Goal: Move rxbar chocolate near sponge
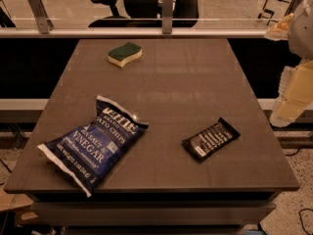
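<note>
The rxbar chocolate (211, 139) is a flat black wrapper with white lettering, lying at an angle on the front right of the brown table (186, 77). The sponge (124, 54), green on top with a pale yellow body, lies at the far left of the table. My gripper (292, 99) hangs off the table's right edge, level with the middle of the table, above and to the right of the bar and touching nothing. It is far from the sponge.
A large dark blue chip bag (93, 141) lies on the front left of the table. A railing with metal posts (167, 6) runs behind the table, with an office chair (142, 1) beyond it. The table's right edge is near my arm.
</note>
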`<state>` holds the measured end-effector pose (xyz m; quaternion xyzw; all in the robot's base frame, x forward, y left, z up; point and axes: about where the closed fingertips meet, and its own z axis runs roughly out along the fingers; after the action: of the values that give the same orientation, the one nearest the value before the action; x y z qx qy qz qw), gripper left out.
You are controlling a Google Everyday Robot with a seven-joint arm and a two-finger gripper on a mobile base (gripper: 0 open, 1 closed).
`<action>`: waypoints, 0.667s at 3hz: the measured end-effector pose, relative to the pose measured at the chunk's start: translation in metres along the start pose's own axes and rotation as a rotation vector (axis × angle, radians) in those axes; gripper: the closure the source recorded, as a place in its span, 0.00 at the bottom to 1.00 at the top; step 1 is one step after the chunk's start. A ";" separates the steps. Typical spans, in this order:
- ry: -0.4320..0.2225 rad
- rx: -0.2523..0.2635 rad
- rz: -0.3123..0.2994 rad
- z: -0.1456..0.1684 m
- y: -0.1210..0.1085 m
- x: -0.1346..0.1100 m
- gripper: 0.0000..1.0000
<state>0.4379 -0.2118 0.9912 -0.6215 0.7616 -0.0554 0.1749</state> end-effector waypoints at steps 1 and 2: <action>0.008 -0.001 -0.085 -0.005 -0.001 -0.004 0.00; 0.002 -0.028 -0.217 -0.001 0.001 -0.008 0.00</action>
<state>0.4377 -0.2036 0.9930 -0.7026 0.6907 -0.0641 0.1586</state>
